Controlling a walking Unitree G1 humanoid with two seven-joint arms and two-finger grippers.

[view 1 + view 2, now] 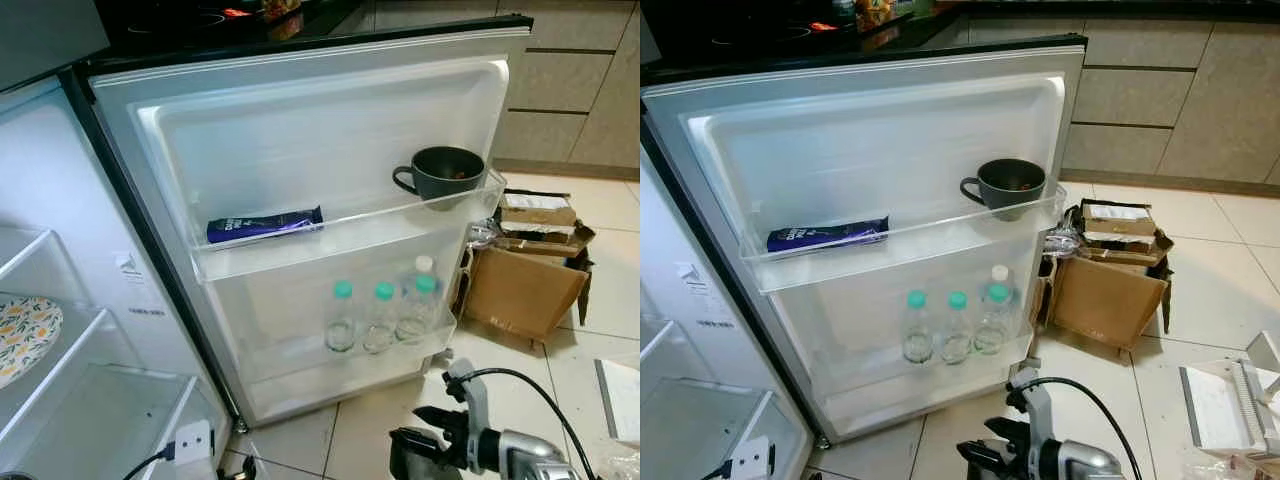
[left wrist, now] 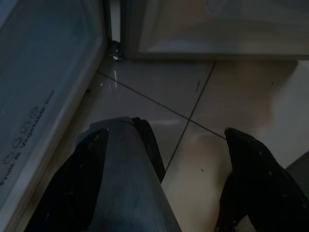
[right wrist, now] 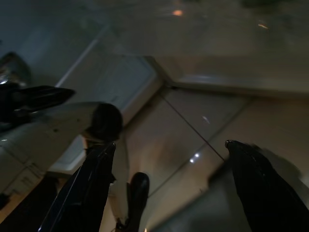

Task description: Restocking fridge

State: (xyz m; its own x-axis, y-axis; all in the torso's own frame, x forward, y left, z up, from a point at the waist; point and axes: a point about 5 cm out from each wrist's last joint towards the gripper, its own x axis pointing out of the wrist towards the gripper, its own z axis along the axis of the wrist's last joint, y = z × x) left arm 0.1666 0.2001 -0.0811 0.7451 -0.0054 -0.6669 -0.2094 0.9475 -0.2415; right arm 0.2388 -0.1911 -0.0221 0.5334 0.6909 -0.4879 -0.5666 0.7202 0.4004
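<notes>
The fridge door [image 1: 300, 120] stands wide open. Its upper shelf holds a dark grey mug [image 1: 445, 172] and a blue snack bar [image 1: 265, 225] lying flat. Three water bottles with green caps [image 1: 383, 318] stand in the lower door shelf, with a white-capped one behind them. My right gripper [image 1: 415, 430] hangs low above the floor in front of the door, open and empty [image 3: 168, 146]. In the left wrist view, my left gripper [image 2: 164, 135] is open over the floor tiles by the door's bottom corner, holding nothing.
Inside the fridge on the left, a yellow-patterned plate [image 1: 25, 340] lies on a shelf. An open cardboard box [image 1: 525, 285] with packets sits on the floor right of the door. A white part of my left arm is by the fridge's foot. A white rack [image 1: 1225, 405] sits at the right.
</notes>
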